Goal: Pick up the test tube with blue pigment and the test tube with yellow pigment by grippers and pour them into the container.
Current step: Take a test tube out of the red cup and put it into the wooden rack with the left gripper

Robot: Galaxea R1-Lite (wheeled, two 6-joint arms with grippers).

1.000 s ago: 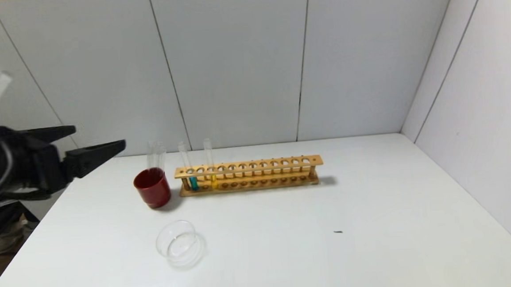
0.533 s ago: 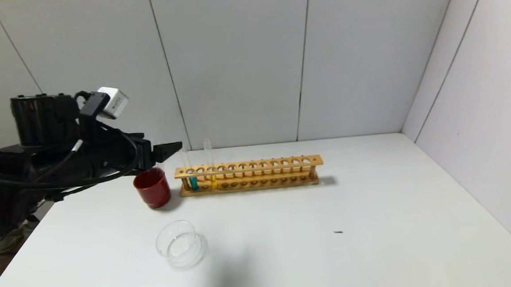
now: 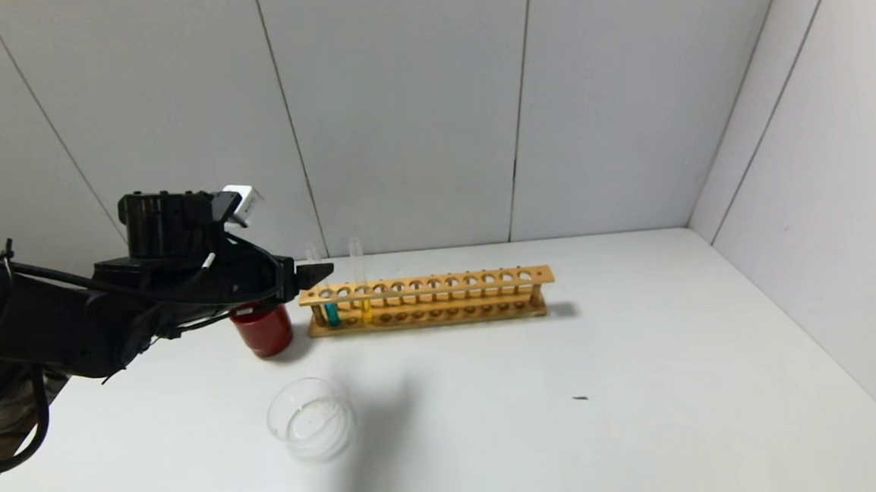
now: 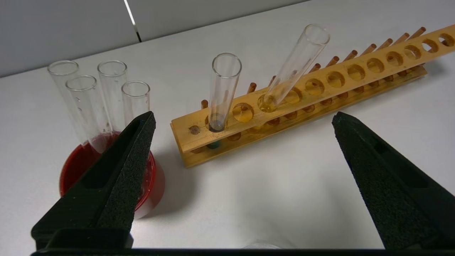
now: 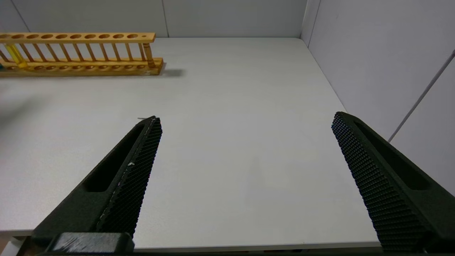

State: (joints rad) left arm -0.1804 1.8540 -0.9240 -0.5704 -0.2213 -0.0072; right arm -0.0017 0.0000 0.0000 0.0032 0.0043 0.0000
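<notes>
nearest sits the container (image 3: 310,420), a clear dish on the white table (image 3: 570,420). above the red cup (image 3: 262,330) hangs the left gripper (image 4: 241,121), jaws spread wide and empty. in the wooden rack (image 3: 426,300) stand the test tube with blue pigment (image 3: 326,298) and, beside it, the test tube with yellow pigment (image 3: 363,288). the right gripper (image 5: 245,122) hangs released, well apart.

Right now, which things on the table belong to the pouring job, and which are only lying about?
Job: slim glass tube with teal-blue liquid; slim glass tube with yellow liquid; shallow clear glass dish; open left tool.
Lying about: dark red cup of empty tubes; long wooden rack.
</notes>
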